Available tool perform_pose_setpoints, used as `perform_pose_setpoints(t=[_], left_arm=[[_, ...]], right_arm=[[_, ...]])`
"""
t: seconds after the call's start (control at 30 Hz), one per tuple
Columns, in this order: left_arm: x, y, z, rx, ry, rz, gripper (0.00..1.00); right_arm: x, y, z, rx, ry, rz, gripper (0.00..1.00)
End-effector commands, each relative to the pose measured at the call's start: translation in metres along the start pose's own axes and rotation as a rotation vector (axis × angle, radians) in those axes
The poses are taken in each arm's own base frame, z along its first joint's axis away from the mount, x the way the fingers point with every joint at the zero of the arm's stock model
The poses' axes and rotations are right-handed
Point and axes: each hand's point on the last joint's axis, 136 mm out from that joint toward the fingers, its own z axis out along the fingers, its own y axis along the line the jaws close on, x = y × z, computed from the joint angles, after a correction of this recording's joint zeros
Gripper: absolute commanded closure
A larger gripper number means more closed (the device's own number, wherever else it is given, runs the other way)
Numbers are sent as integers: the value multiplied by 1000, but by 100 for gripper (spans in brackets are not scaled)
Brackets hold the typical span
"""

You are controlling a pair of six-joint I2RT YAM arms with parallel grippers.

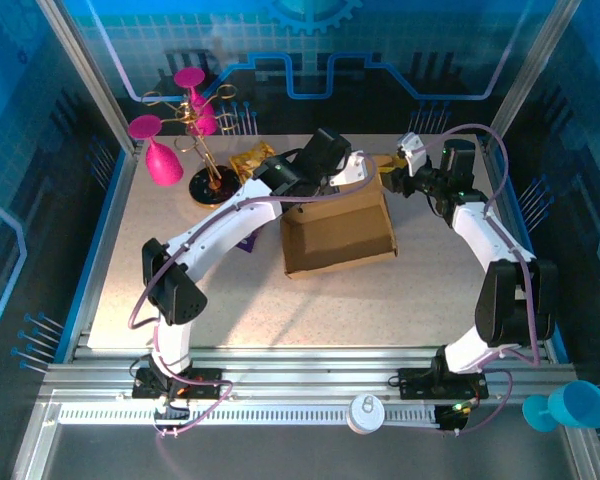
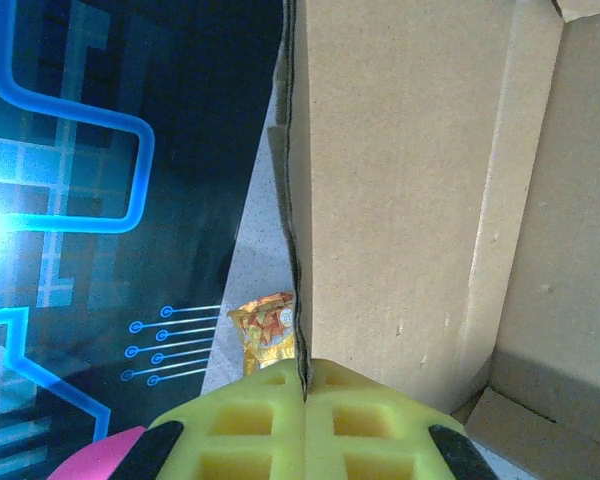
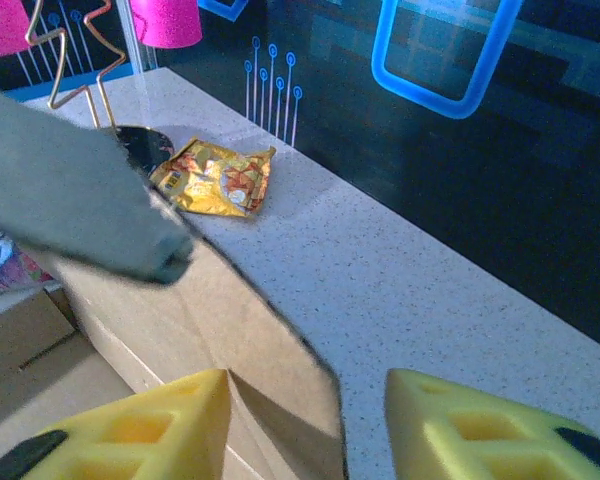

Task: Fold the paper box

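Observation:
The paper box (image 1: 340,235) is plain brown cardboard, lying open in the middle of the table with its back wall raised. My left gripper (image 1: 358,178) reaches over that back wall. In the left wrist view its yellow pads (image 2: 250,420) are pressed together on the thin edge of the paper box (image 2: 400,200). My right gripper (image 1: 390,172) is at the box's far right corner. In the right wrist view its yellow fingers (image 3: 140,435) stand apart, and a corner of a flap of the paper box (image 3: 250,330) rises between them. The right gripper (image 3: 305,425) is open.
A yellow snack packet (image 1: 252,160) lies behind the box, also visible as the packet (image 3: 215,180). A purple packet (image 1: 248,240) peeks out under the left arm. Pink glasses on a gold stand (image 1: 195,130) occupy the far left. A blue cup (image 1: 570,405) sits off the table's near right.

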Motion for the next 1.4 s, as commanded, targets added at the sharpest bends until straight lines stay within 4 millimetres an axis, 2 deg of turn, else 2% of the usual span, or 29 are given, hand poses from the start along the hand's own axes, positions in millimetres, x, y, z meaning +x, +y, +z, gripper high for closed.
perform_pose_setpoints(t=[0.0,0.3,0.6,0.8,0.87,0.97,1.0,1.07,1.1,1.17,1.23,1.37], left_arm=[[-9,13,-16,-20,-68,-25,100],[-11,12,-15,-11,-82,-49,100],[-11,13,-15,-7,-84,-62,100],[-13,15,-17,-9,-90,-79,100],[-14,16,-18,-10,-93,-88,100],[-15,20,-21,-18,-100,-130,100],[-16,22,-23,-23,-105,-154,97],[-19,30,-32,-30,-132,-243,73],[-20,33,-36,-23,-147,-290,66],[-20,40,-50,-2,-190,-436,53],[-12,54,-64,0,-230,-610,40],[16,72,-94,61,-333,-924,28]], right_arm=[[-12,7,7,-23,-28,-28,62],[-21,17,8,-32,-46,-26,75],[-22,25,4,-28,-57,-32,71],[-22,26,5,-25,-47,-34,76],[-21,28,7,-22,-42,-35,82],[-20,28,7,-9,-33,-39,100],[-18,28,6,-1,-29,-41,100],[-18,23,0,21,-42,-34,100],[-17,20,-3,26,-53,-24,100],[-15,17,-9,27,-68,-8,100],[-11,16,-13,19,-66,-4,100],[-4,14,-20,12,-65,12,100]])
